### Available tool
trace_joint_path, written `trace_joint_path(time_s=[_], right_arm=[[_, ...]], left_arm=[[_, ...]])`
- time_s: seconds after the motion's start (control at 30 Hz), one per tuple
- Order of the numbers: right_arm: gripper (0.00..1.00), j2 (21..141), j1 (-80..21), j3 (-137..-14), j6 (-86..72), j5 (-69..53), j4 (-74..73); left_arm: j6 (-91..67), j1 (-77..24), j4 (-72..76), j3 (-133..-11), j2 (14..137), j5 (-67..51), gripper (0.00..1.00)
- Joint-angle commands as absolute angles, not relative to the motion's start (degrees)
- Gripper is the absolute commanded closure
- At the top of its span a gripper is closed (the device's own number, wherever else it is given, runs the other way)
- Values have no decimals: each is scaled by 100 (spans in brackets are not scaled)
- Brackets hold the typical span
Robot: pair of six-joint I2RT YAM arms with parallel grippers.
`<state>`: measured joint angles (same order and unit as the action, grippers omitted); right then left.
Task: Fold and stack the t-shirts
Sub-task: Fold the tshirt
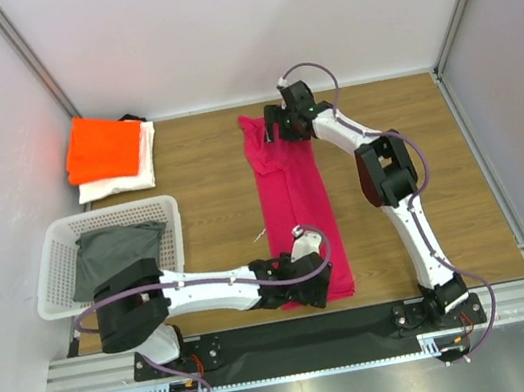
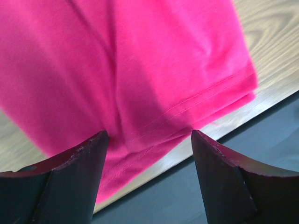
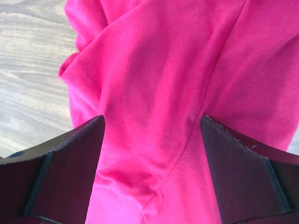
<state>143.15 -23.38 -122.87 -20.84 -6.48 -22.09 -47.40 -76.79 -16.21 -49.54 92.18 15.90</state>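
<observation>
Top external: magenta-pink tee (image 1: 295, 200) lies as long narrow strip, center frame, on table (image 1: 206, 165). Left gripper (image 1: 317, 290) at strip's lower hem, right gripper (image 1: 276, 131) at its upper end. Wrist views show both jaws spread wide over pink cloth. Folded orange tee (image 1: 106, 147) sits on folded white tee (image 1: 127, 177), upper left, with basket (image 1: 56, 263) just below.

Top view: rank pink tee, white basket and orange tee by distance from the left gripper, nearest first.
1. Pink tee: its near hem lies directly under the left gripper.
2. White basket: to the left, at the table's near-left side.
3. Orange tee: far-left corner, on top of the white tee.
</observation>
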Motion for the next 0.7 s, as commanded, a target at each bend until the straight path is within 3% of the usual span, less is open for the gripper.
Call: trace_joint_path(time_s=[0.0, 0.13, 0.23, 0.5, 0.67], right_arm=[[11, 13414, -2303, -12612, -2004, -860, -2601], [10, 12290, -2250, -12131, -1978, -966, -2751], [10, 11052, -2092, -11025, -2205, -1002, -2708], [10, 6985, -1898, -5660, -3523, -783, -1706], [10, 5539, -1890, -4273, -3691, -616, -2126]], left_arm=[[-4826, -7752, -2407, -4931, 8729, 1713, 22], [-4623, -7717, -2698, -5245, 8149, 1915, 20], [-4675, -7656, -2743, -5370, 7649, 2065, 18], [-6125, -7049, -1295, -3818, 6575, 1978, 25], [-6188, -7057, -115, -3542, 7125, 1627, 26]])
